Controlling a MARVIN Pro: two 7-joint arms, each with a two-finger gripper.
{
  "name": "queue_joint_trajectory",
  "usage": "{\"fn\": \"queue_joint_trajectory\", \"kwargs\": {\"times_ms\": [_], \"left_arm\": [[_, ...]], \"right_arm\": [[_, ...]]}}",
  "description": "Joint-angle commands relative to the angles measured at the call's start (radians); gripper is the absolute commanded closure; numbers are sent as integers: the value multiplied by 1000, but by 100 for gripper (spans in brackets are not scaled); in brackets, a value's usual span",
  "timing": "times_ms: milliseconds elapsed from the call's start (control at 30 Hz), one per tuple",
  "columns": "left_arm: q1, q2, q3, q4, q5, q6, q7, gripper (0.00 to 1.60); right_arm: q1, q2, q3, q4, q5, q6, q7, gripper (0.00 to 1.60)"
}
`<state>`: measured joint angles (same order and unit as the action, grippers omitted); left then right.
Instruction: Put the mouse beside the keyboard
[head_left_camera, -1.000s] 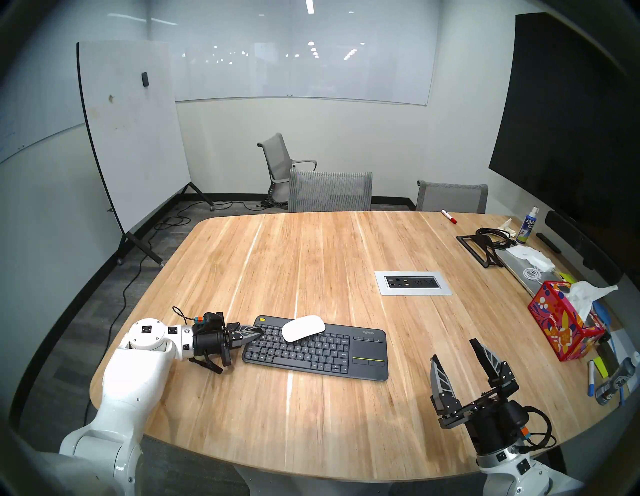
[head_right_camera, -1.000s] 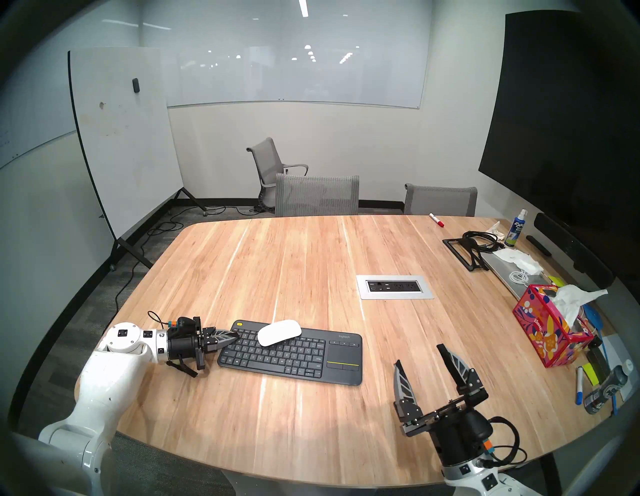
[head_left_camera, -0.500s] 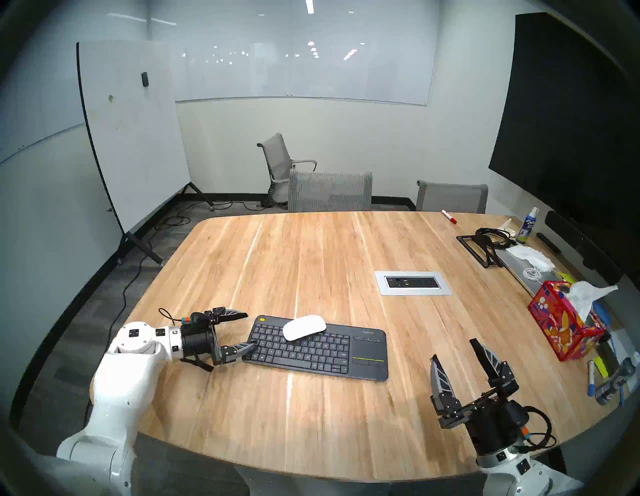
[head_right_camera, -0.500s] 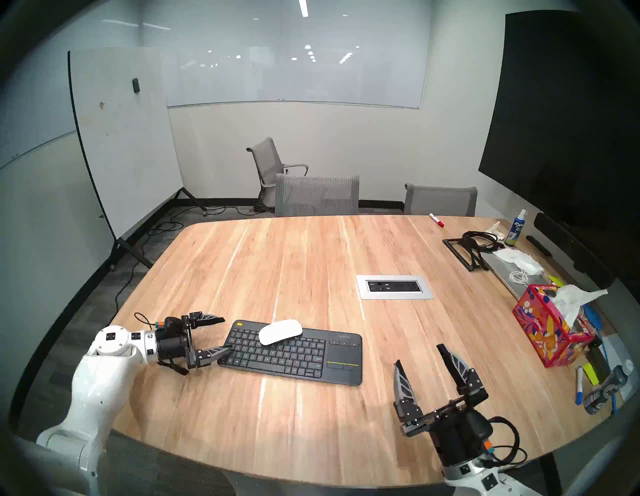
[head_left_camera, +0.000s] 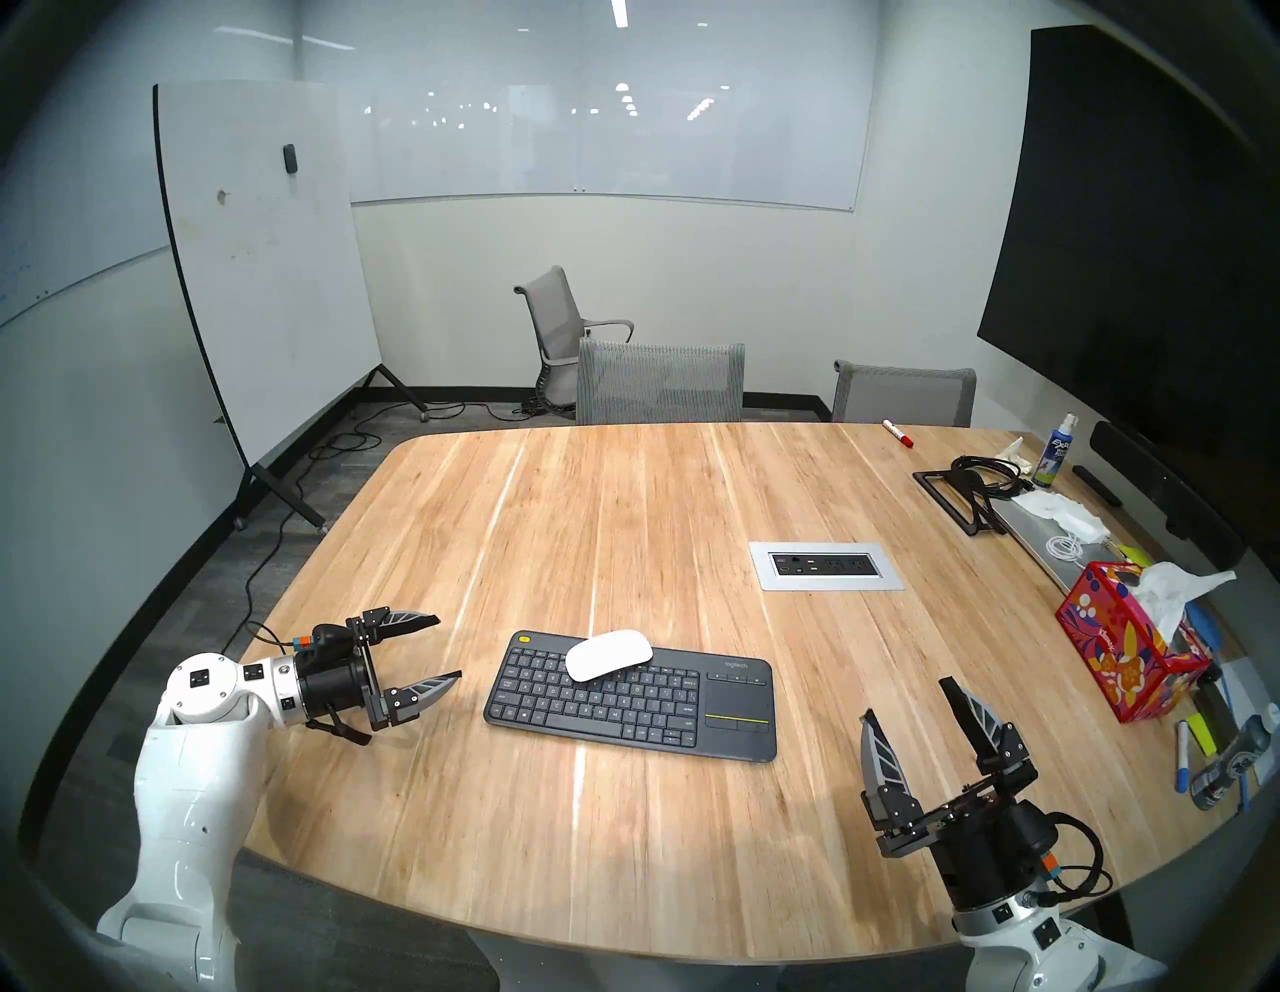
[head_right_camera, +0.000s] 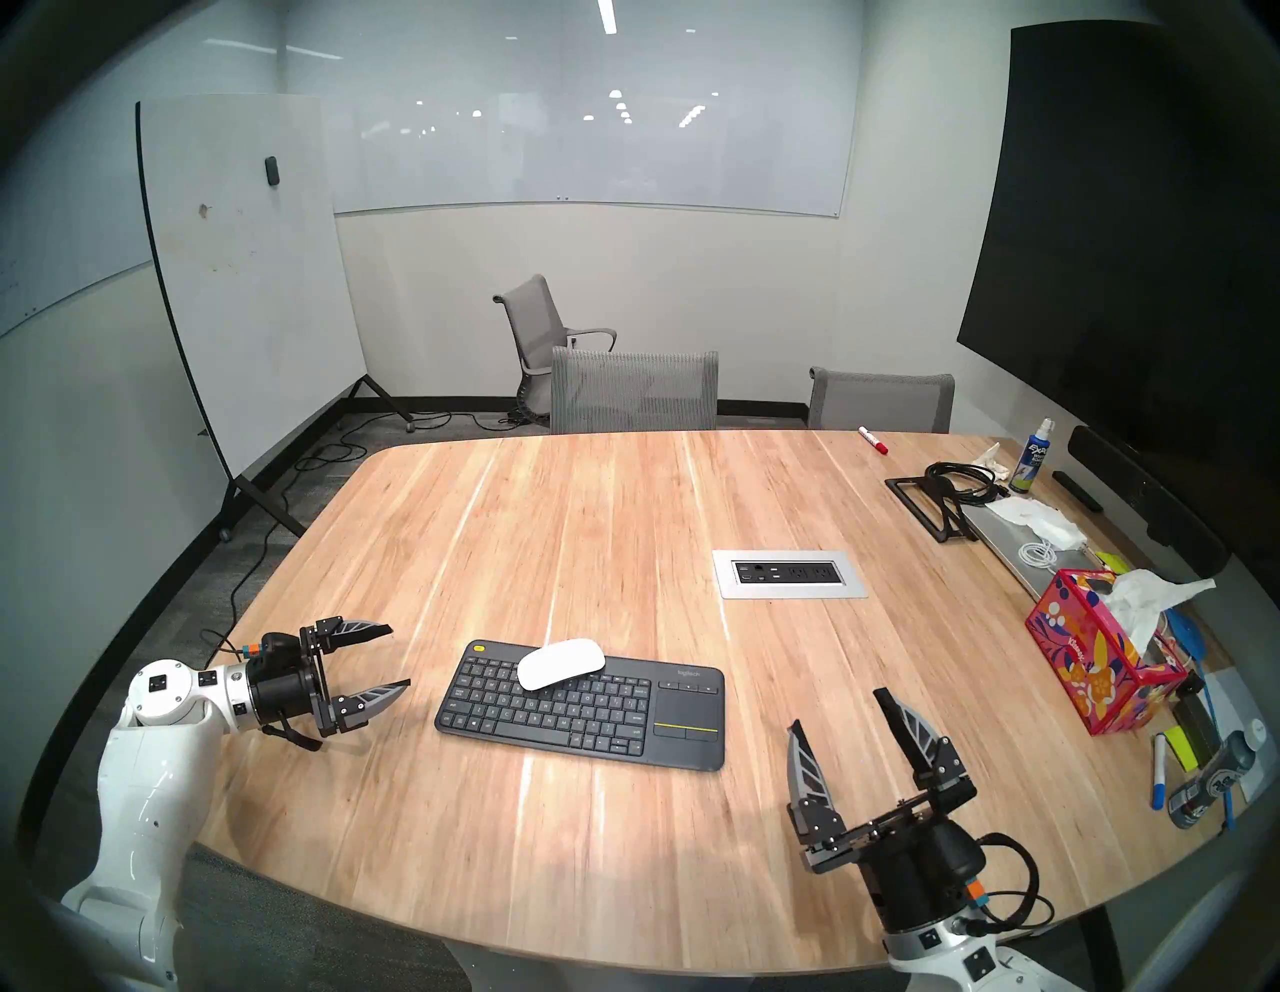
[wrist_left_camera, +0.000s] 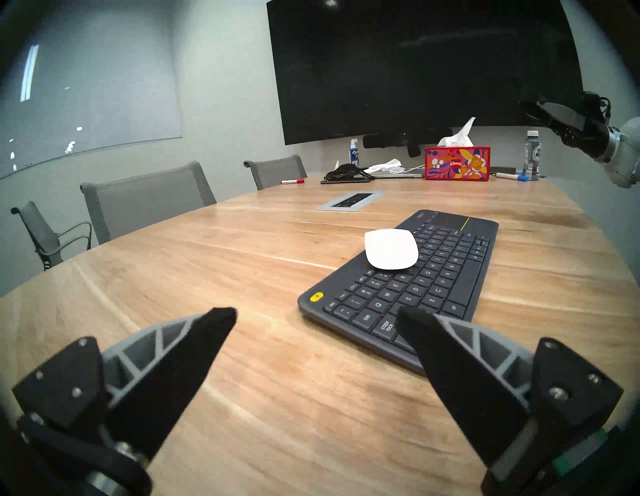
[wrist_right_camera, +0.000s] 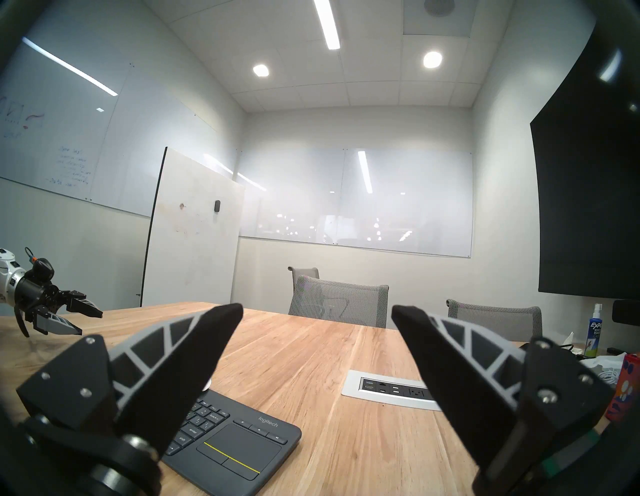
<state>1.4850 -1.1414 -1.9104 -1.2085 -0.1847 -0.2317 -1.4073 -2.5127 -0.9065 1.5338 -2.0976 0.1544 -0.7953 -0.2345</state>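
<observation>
Your left gripper (head_left_camera: 443, 648) stood wide open and empty, level with the table (head_left_camera: 692, 499), and the white Magic-style mouse (head_left_camera: 608, 654) lay ahead of its tips, on the far key rows of the Logitech keyboard (head_left_camera: 630, 693), not beside it. To do the pick well, you needed to straddle the low dome across its narrow sides and close gently, since the glossy shell looked apt to slip. Your right gripper (head_left_camera: 914, 720) was also spread and empty, well to the keyboard's other side.

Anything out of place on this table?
Yes: the white mouse lies on top of the keyboard, over its upper key rows, rather than on the table beside it. Both tools are open and clear of it.
</observation>
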Motion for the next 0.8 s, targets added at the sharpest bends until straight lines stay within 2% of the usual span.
{"fn": "queue_joint_trajectory", "kwargs": {"times_ms": [0, 200, 500, 767], "left_arm": [[26, -29, 3, -117, -11, 35, 5, 0], [46, -58, 20, -162, 16, 64, 37, 0], [77, -81, 73, -180, 63, 45, 49, 0], [53, -105, 113, -189, 99, 52, 78, 0]], "right_arm": [[-2, -2, 1, -12, -2, -2, -1, 0], [-3, -2, 1, -12, -2, -1, -1, 0], [-3, -2, 1, -12, -2, -1, -1, 0], [-2, -2, 1, -12, -2, -1, -1, 0]]}}
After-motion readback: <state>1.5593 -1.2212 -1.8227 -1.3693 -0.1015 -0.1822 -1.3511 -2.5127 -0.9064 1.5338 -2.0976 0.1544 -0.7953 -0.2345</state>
